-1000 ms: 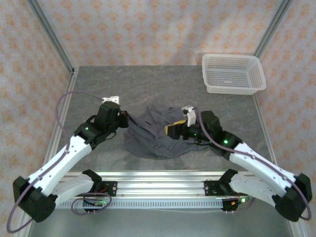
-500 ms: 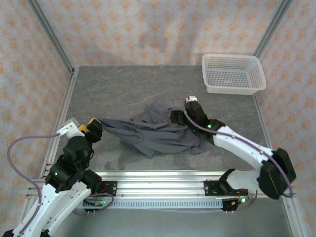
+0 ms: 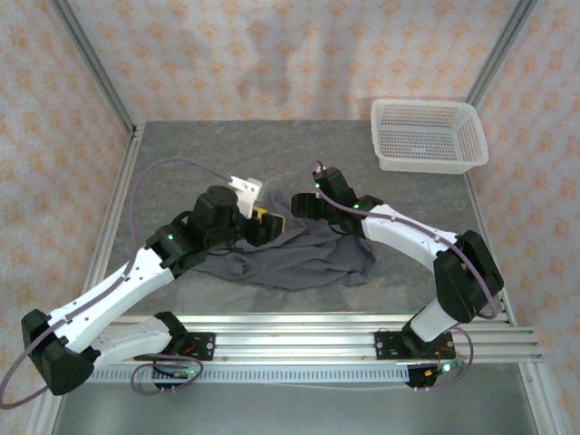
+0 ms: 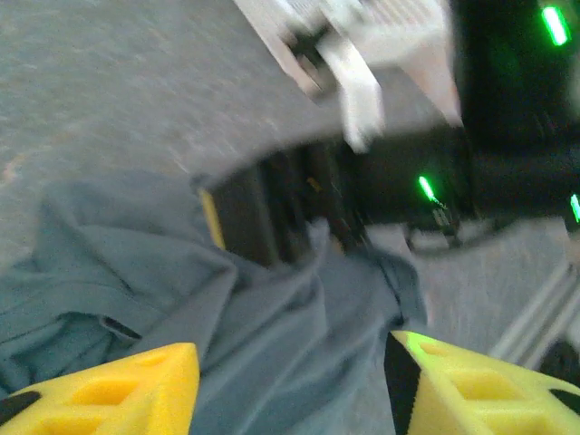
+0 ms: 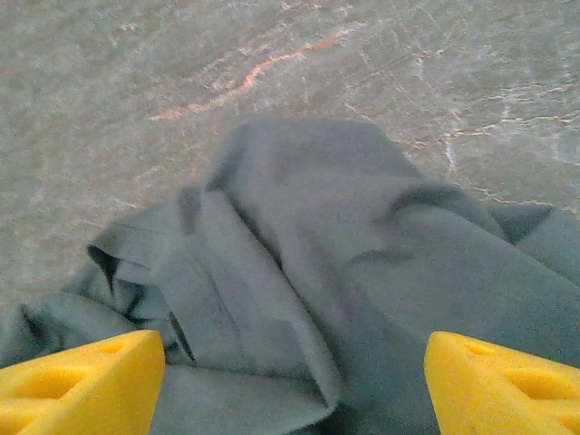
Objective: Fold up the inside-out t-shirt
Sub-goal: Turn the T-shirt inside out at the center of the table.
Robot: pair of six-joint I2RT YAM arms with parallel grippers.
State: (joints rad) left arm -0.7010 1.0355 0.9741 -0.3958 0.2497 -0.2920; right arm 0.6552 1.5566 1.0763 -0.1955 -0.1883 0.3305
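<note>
Inside-out t-shirt (image 3: 308, 258) lies crumpled mid-table, just below both grippers. Left gripper (image 4: 294, 381) and right gripper (image 5: 290, 381) hover over its far edge, fingers spread apart, clamping nothing.

The t-shirt (image 3: 308, 258) is showing as thin, soft, matt cloth, creasing and bunching on a table (image 3: 208, 154) whose grey top is looking like smooth, dull stone with pale veins. The basket (image 3: 426, 136) is reading as white perforated plastic with a slight sheen. The arms (image 3: 113, 294) are wearing smooth, glossy white plastic shells over matt black joints, the pads (image 5: 82, 381) of the right gripper (image 5: 294, 372) are looking like matt yellow plastic, and the rail (image 3: 299, 328) along the near edge is glinting as bare brushed metal.
</note>
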